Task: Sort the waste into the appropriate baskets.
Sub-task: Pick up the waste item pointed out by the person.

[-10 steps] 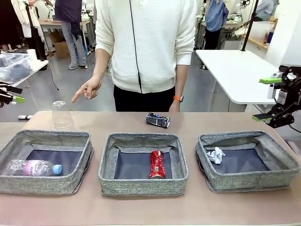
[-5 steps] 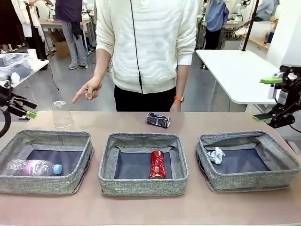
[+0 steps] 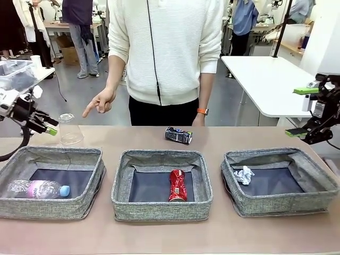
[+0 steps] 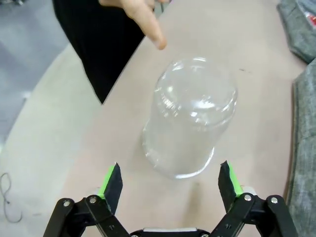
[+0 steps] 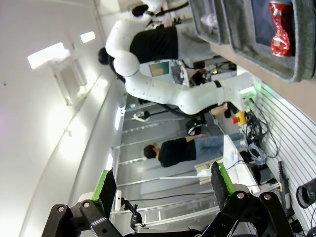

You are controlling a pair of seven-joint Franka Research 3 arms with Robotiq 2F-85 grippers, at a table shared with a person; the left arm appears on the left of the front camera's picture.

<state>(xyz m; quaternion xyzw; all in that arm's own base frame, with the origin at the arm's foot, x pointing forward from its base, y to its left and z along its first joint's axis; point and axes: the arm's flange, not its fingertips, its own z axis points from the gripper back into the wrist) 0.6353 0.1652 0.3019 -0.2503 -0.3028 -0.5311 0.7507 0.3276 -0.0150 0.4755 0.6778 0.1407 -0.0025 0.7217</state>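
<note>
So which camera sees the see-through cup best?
The left wrist view: the upside-down cup sits big and near, just ahead of the open left pincer. The front view shows it small, behind the left basket.

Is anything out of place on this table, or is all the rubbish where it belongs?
Two items sit outside the baskets. A clear plastic cup stands upside down on the table behind the left basket, and a crushed dark can lies on its side behind the middle basket.
</note>
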